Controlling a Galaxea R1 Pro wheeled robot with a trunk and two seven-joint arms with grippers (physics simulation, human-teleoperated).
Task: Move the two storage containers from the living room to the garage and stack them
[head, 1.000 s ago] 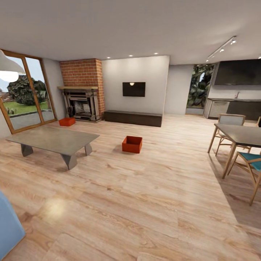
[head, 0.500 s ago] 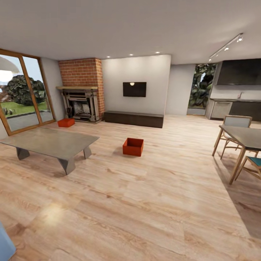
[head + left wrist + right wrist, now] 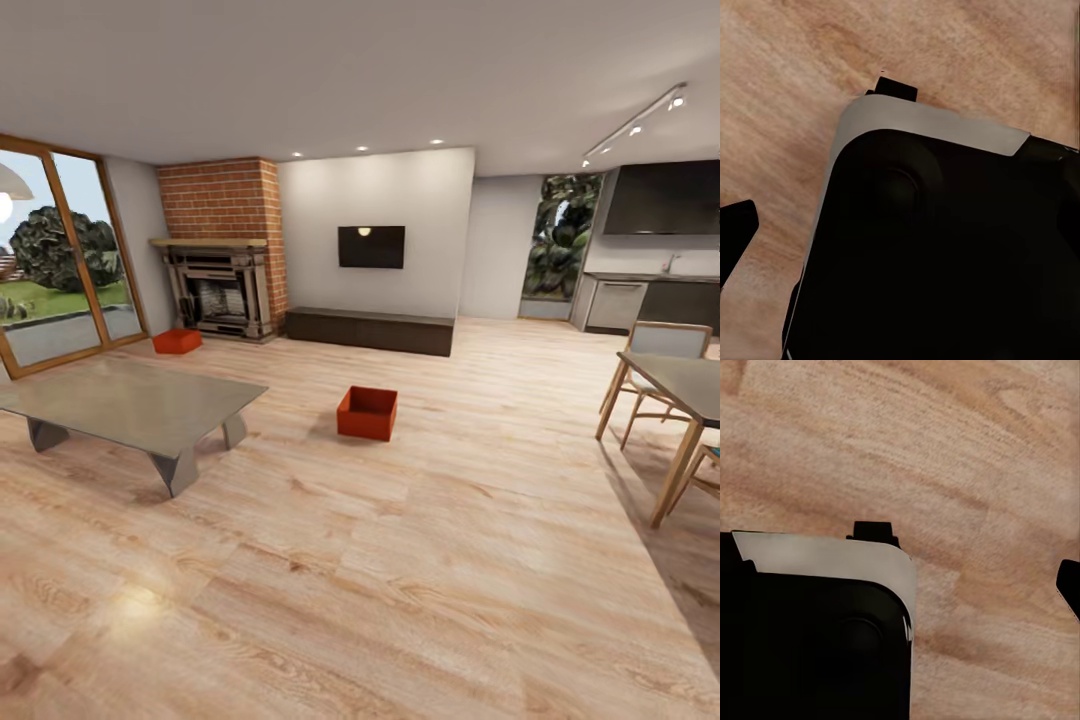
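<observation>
I am in the living room, on its light wood-plank floor (image 3: 420, 570). One orange-red storage container (image 3: 367, 413) sits open-topped in the middle of the room, several steps ahead. The other storage container (image 3: 177, 341) rests by the brick fireplace (image 3: 215, 285) at the far left. In the left wrist view a dark fingertip (image 3: 735, 238) juts in beside my black, grey-rimmed base (image 3: 945, 247). The right wrist view has a dark fingertip (image 3: 1069, 585) at its edge and the base (image 3: 810, 630) over wood planks. Nothing is held. The garage is out of view.
A low grey coffee table (image 3: 130, 400) stands at the left, between me and the far container. A dining table (image 3: 680, 385) with chairs (image 3: 665, 345) is at the right. A long dark bench (image 3: 368, 328) lines the back wall. Glass doors (image 3: 60, 260) are at the far left.
The whole head view has shifted as I rolled forward; the blue furniture at the lower left has left the picture. Both containers stay where they were.
</observation>
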